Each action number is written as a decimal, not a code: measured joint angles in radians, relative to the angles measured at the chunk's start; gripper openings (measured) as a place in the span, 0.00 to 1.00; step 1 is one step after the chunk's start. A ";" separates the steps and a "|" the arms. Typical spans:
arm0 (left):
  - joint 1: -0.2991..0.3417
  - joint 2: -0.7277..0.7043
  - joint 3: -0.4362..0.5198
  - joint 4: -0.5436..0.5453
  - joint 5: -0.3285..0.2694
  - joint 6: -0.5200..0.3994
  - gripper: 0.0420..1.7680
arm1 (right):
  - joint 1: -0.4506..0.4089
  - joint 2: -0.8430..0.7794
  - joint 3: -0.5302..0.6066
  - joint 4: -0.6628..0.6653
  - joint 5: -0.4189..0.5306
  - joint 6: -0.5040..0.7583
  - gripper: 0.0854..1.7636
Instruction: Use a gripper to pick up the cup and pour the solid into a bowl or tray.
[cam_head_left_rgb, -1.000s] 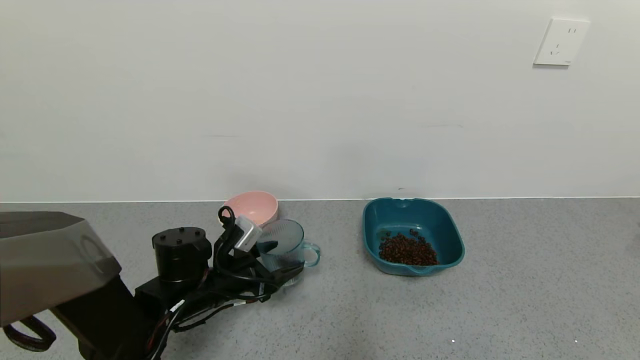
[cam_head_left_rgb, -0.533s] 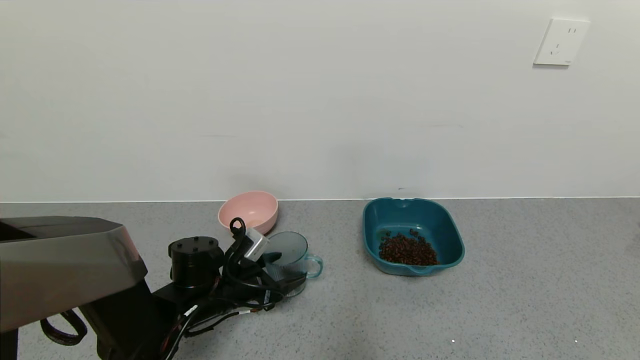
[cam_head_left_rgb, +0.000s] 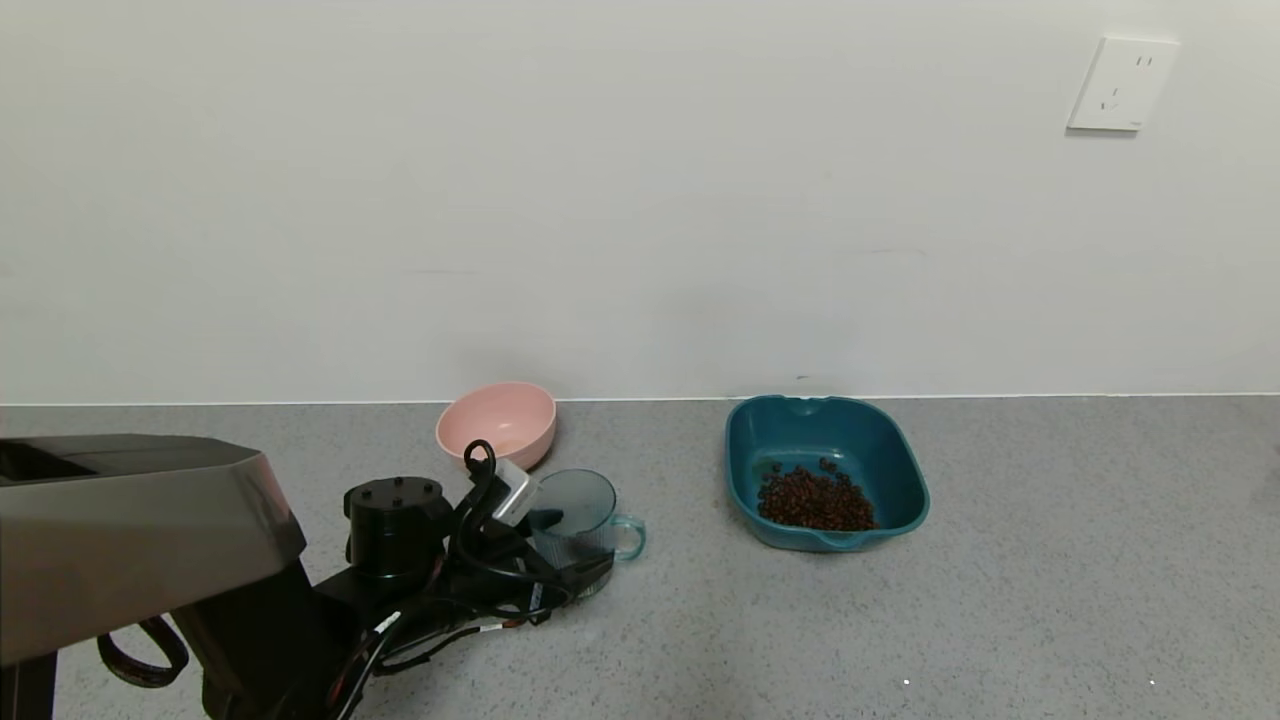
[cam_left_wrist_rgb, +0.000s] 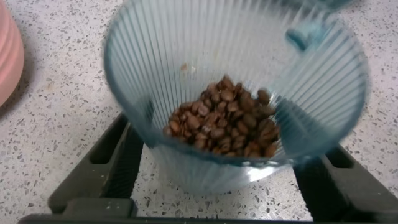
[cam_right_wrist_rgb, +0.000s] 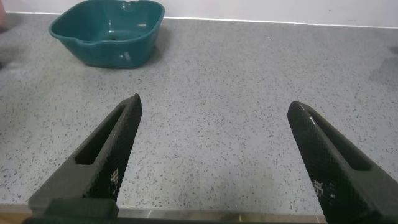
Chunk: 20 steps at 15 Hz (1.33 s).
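Note:
The ribbed blue-grey cup (cam_head_left_rgb: 578, 510) stands upright at counter level, its handle (cam_head_left_rgb: 628, 536) towards the tray. In the left wrist view the cup (cam_left_wrist_rgb: 186, 56) holds a heap of brown beans (cam_left_wrist_rgb: 227, 121). My left gripper (cam_head_left_rgb: 570, 545) is opening around the cup, one black finger (cam_left_wrist_rgb: 118, 158) on each side of its wall. The dark teal tray (cam_head_left_rgb: 895, 450) sits to the right of the cup with a pile of beans (cam_head_left_rgb: 815, 500) in it. My right gripper (cam_right_wrist_rgb: 214, 106) is open and empty over bare counter, and the tray (cam_right_wrist_rgb: 109, 34) lies beyond it.
A round pink bowl (cam_head_left_rgb: 497, 420) stands just behind the cup, close to the wall, and its edge shows in the left wrist view (cam_left_wrist_rgb: 7, 56). The grey speckled counter (cam_head_left_rgb: 1050, 560) meets a white wall with a socket (cam_head_left_rgb: 1122, 85).
The left gripper has lowered the cup and brought it from tilted to upright. The tray and pink bowl have not moved.

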 joint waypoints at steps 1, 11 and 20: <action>0.000 -0.001 0.001 -0.001 0.000 0.000 0.84 | 0.000 0.000 0.000 0.000 0.000 0.000 0.97; -0.006 -0.063 0.010 0.084 0.007 -0.004 0.93 | 0.000 0.000 0.000 0.000 0.000 0.000 0.97; -0.007 -0.540 -0.162 0.804 0.083 0.000 0.96 | 0.000 0.000 0.000 0.000 0.000 0.000 0.97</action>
